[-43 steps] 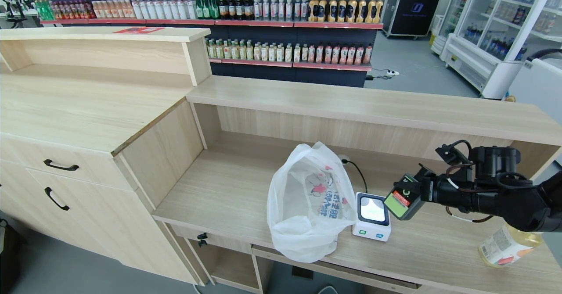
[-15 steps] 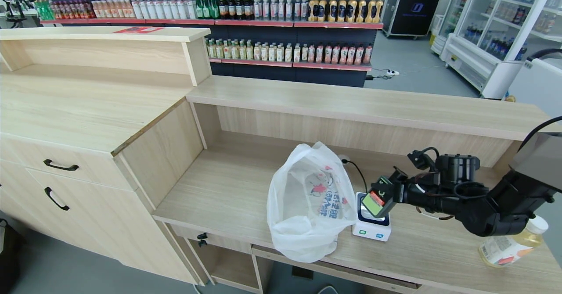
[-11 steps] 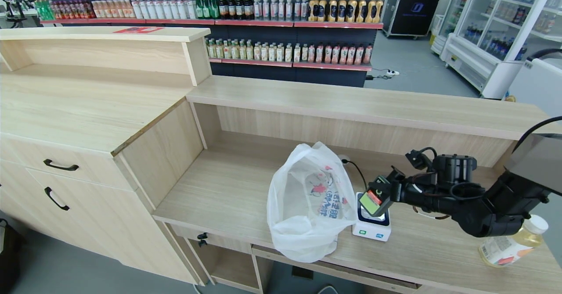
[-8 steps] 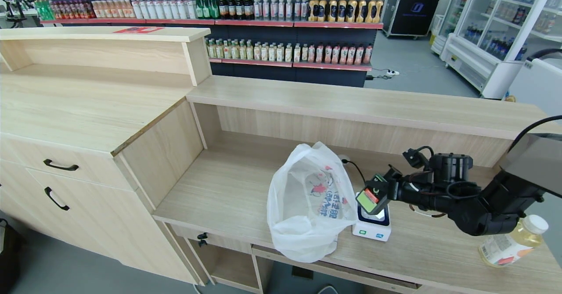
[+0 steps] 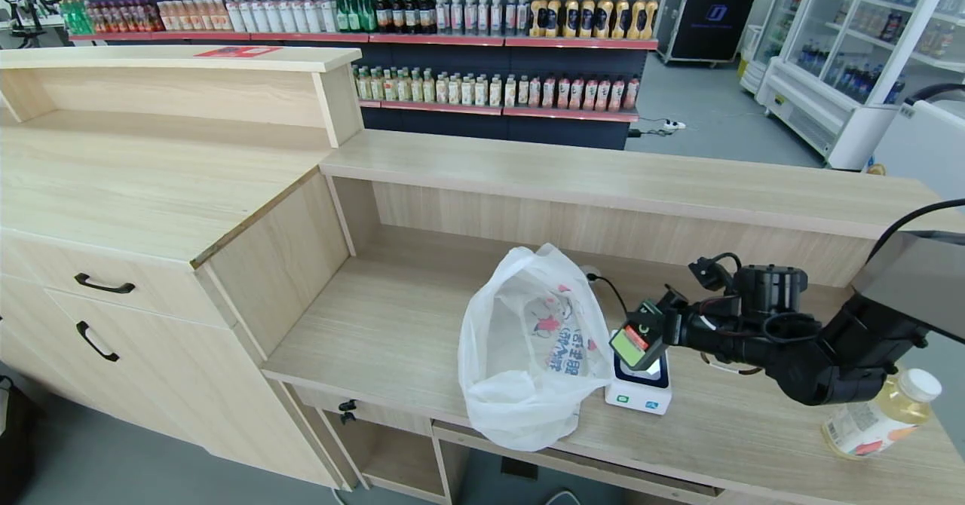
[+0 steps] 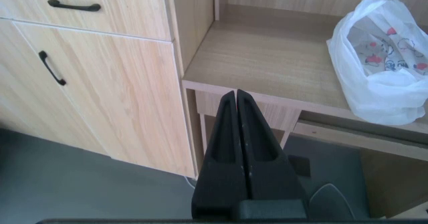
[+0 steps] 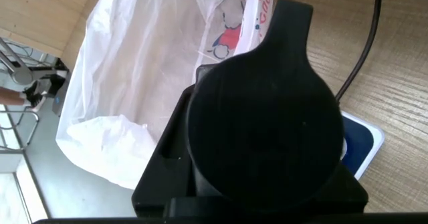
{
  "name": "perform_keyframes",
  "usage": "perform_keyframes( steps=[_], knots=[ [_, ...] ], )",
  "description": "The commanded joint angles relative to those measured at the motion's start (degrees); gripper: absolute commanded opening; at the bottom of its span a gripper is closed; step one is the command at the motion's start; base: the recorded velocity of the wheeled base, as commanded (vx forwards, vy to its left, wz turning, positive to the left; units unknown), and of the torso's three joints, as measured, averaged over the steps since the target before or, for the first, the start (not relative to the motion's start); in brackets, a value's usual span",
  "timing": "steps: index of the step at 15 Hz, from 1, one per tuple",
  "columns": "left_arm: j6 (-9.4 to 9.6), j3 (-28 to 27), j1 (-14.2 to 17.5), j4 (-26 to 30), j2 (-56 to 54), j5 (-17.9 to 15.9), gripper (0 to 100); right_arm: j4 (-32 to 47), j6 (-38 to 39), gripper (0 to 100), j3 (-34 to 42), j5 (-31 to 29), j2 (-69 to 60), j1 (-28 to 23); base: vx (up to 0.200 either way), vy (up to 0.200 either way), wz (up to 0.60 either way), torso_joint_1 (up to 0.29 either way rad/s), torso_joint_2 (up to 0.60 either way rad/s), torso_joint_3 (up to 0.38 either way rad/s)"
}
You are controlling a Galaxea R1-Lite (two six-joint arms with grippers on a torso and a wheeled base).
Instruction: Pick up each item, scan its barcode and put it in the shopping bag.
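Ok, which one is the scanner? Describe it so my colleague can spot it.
On the lower wooden counter, look just right of the white shopping bag. The scanner is the small white box with a dark glass top, under the green-labelled item held by the right gripper. Unlike the bottle farther right, it is square, with a black cable behind it.

Wooden counter [image 5: 603, 181]; drink shelves [image 5: 452, 39]; grey floor [image 5: 716, 113]
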State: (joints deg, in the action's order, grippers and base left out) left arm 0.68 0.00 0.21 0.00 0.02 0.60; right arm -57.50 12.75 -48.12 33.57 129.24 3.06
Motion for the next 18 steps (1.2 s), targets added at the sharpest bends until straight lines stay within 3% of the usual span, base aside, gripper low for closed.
perform_keyframes(
  steps=[1, 3, 4, 6, 8, 10, 13, 15, 18],
  knots=[
    [0.02, 0.0, 0.1, 0.0, 0.0, 0.0, 0, 0.2, 0.0, 0, 0.1, 0.0, -1.0, 0.0, 0.0, 0.0, 0.0, 0.0, 0.0, 0.0],
    [0.02, 0.0, 0.1, 0.0, 0.0, 0.0, 0, 1.9, -1.6, 0, 3.0, -1.4, -8.9, -0.4, 0.0, 0.0, 0.0, 0.0, 0.0, 0.0],
    [0.02, 0.0, 0.1, 0.0, 0.0, 0.0, 0, 1.8, -6.3, 0, 7.0, -3.1, -14.2, -1.7, 0.0, 0.0, 0.0, 0.0, 0.0, 0.0],
    [0.02, 0.0, 0.1, 0.0, 0.0, 0.0, 0, 4.6, -30.5, 0, 20.3, -6.6, -25.8, -11.2, 0.0, 0.0, 0.0, 0.0, 0.0, 0.0],
    [0.02, 0.0, 0.1, 0.0, 0.0, 0.0, 0, 11.9, -41.8, 0, 20.3, -6.6, -31.1, -19.4, 0.0, 0.0, 0.0, 0.0, 0.0, 0.0],
    [0.02, 0.0, 0.1, 0.0, 0.0, 0.0, 0, 9.7, -52.7, 0, 20.4, -6.5, -32.9, -25.0, 0.0, 0.0, 0.0, 0.0, 0.0, 0.0],
    [0.02, 0.0, 0.1, 0.0, 0.0, 0.0, 0, 8.9, -55.4, 0, 20.4, -6.2, -35.1, -27.1, 0.0, 0.0, 0.0, 0.0, 0.0, 0.0],
    [0.02, 0.0, 0.1, 0.0, 0.0, 0.0, 0, 8.5, -54.8, 0, 20.4, -1.6, -36.3, -26.7, 0.0, 0.0, 0.3, 0.004, 0.0, 0.001],
    [0.02, 0.0, 0.1, 0.0, 0.0, 0.0, 0, 6.1, -52.4, 0, 19.6, -1.7, -37.0, -21.3, 0.0, 0.0, 0.6, 0.002, 0.01, 0.001]
  ],
)
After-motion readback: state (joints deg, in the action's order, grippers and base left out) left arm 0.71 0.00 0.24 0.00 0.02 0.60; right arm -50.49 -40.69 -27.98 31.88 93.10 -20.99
